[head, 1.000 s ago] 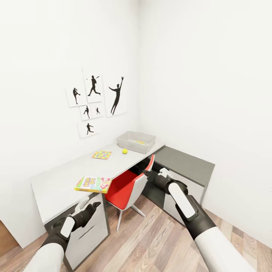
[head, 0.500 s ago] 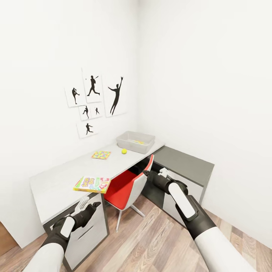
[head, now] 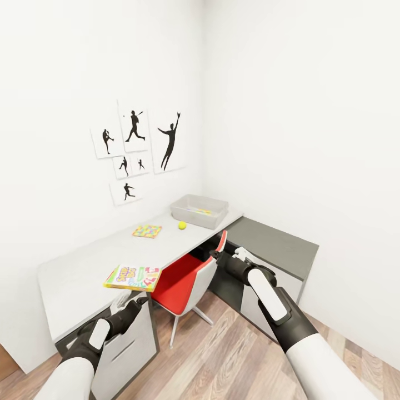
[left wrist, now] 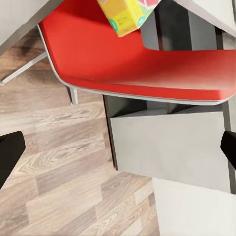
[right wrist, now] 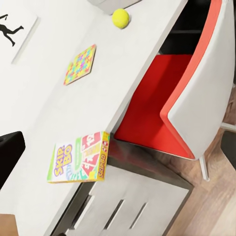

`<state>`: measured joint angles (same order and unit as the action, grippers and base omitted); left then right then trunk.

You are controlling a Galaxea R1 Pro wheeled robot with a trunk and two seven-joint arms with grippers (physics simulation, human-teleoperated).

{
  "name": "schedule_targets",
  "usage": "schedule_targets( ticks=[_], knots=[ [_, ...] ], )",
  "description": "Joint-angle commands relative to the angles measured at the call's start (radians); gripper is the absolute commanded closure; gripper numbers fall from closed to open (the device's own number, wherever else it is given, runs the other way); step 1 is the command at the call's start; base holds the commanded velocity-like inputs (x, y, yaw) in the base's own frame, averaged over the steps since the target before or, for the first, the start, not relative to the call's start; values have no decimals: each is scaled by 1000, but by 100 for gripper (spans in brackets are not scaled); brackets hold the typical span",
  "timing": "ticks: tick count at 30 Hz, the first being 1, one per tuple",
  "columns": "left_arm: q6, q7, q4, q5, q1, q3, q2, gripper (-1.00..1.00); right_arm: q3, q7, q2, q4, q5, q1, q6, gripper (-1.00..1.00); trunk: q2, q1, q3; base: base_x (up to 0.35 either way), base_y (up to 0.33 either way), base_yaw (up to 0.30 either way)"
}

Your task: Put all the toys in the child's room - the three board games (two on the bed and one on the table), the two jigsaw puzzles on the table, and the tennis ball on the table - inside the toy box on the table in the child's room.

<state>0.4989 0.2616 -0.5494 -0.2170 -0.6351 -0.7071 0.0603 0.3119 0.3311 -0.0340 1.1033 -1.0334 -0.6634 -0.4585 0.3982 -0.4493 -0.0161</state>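
Both pincers are spread wide and empty: left pincer (head: 129, 303) low left of the frame, right pincer (head: 226, 254) mid-frame over the red chair (head: 186, 278). On the desk (head: 78, 272) the Skip-Bo box (head: 134, 277) juts over the front edge. Further back sit a puzzle (head: 147, 230), the ball (head: 181, 225), and the toy box (head: 199, 210) in the corner with something colourful inside. White walls, sports silhouettes (head: 136, 150) upper left, plank floor (head: 233, 355).

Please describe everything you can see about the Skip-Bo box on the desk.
The Skip-Bo box is a flat cardboard-looking game box, its lid green, red and white with purple lettering and a yellow side edge. It lies closed and flat at the front edge of the pale desk, one corner jutting over the edge beside the red chair. Neither gripper touches it.
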Motion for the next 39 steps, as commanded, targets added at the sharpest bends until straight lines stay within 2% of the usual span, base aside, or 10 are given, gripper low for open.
schedule_targets(
  ticks=[1, 39],
  knots=[
    [9, 2, -2, -4, -1, -8, 1, -100, 1, 9, 0, 2, -10, -1, -1, -100, 2, -1, -2, 27, 0, 0],
    [9, 2, -1, -4, -2, -7, 3, -100, 3, 9, 0, 3, -11, -1, -2, -100, 2, -1, -2, 2, 0, 0]
  ],
)
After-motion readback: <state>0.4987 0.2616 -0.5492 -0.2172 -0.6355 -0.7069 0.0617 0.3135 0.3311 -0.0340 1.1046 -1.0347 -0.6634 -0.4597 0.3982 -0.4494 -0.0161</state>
